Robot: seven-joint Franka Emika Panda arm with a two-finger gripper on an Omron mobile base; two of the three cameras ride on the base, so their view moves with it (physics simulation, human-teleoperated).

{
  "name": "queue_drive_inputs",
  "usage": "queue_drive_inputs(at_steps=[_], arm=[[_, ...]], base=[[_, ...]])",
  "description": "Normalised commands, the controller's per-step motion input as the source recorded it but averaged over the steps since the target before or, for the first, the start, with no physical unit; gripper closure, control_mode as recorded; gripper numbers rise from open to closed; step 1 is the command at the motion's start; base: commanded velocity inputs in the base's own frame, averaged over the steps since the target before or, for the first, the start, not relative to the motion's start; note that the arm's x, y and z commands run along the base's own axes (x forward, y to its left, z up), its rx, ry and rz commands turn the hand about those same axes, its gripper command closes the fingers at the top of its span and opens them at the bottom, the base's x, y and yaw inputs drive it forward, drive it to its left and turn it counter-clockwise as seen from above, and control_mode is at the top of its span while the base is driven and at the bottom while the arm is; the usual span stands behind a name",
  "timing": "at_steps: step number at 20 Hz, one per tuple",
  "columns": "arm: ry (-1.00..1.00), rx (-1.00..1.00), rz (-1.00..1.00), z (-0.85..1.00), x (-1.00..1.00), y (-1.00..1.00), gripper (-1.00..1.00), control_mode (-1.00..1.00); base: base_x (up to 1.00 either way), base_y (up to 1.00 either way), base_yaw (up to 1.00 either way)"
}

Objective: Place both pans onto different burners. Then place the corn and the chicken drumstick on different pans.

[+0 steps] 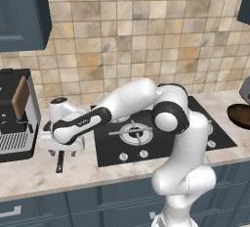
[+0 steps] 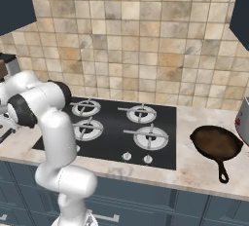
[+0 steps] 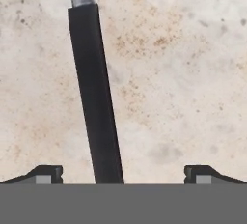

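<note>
Your hand spread wide, empty, its fingertips straddling the dark pan's black handle on the bench, arm folded low at left of frame, reddish-brown pan far right.

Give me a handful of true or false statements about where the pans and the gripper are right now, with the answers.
1. The reddish-brown pan sits on a burner. False: it lies on the counter right of the cooktop.
2. The gripper is open. True.
3. A black pan handle runs between the fingertips. True.
4. The gripper is over the cooktop. False: it is over the speckled counter, left of the cooktop.
5. All four burners are bare. True.
</note>
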Motion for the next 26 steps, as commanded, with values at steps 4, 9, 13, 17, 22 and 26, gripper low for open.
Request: queue_drive_inputs(at_steps=[4, 9, 13, 17, 22, 26], arm=[[0.00, 0.00, 0.00, -0.19, 0.13, 0.14, -1.00, -1.00], [0.00, 0.00, 0.00, -0.22, 0.09, 0.07, -1.00, -1.00], [0.00, 0.00, 0.00, -0.26, 0.04, 0.00, -1.00, -1.00], [0.00, 0.00, 0.00, -0.23, 0.01, 0.00, -1.00, -1.00], [0.00, 0.00, 0.00, -0.24, 0.00, 0.00, -1.00, -1.00], [0.01, 0.00, 0.00, -0.22, 0.01, 0.00, -1.00, -1.00]], base=[[0.00, 0.00, 0.00], [0.00, 0.00, 0.00], [0.00, 0.00, 0.00], [0.00, 0.00, 0.00], [0.00, 0.00, 0.00], [0.00, 0.00, 0.00]])
